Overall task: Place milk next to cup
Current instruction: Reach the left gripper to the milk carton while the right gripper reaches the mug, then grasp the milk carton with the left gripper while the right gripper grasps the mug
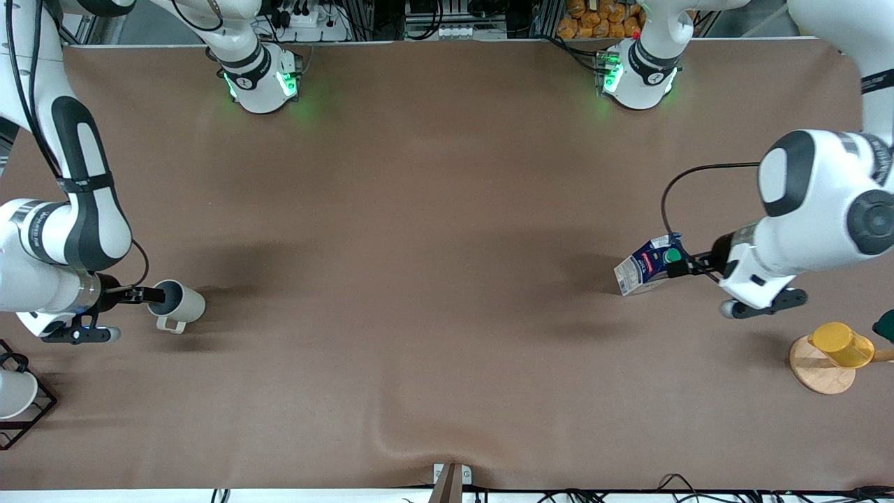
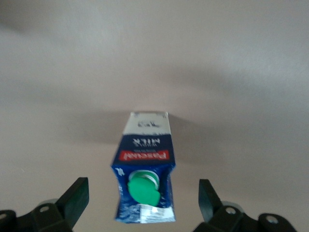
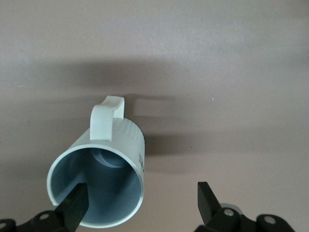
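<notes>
white cup (image 1: 14, 392) in a black wire rack (image 1: 28, 412), at the right arm's end of the table, near the camera-side edge.

right gripper (image 1: 143, 295) low at the grey-beige mug (image 1: 179, 304), by the right-arm edge of the brown table (image 1: 433, 244). fingers spread wide, nothing clamped. right wrist view: one finger (image 3: 72, 205) sits over the mug's grey inside, the other clear outside the wall, so the rim falls between them. mug (image 3: 104, 181) upright, mouth up; loop handle (image 3: 107, 117) points toward the camera-side edge in the front view.

mid table bare cloth.

milk carton (image 1: 646, 265) stands on the table toward the left arm's end, well apart from the mug, about midway between the base-side and camera-side edges. long axis vertical, gable up, white lower part on the cloth. green cap (image 1: 672, 255) faces the left gripper.

left gripper (image 1: 688, 264) just above the carton's top, higher than the cap. left wrist view: both fingers (image 2: 75, 198) stand well apart, the carton (image 2: 145, 169) centred between them, neither pad touching it. not gripped.

yellow cup (image 1: 841, 344) tipped on a round wooden stand (image 1: 817, 367), nearer the camera than the carton, at the left-arm edge. a dark green thing (image 1: 885, 325) just beside it, cut by the frame; can't tell what.
</notes>
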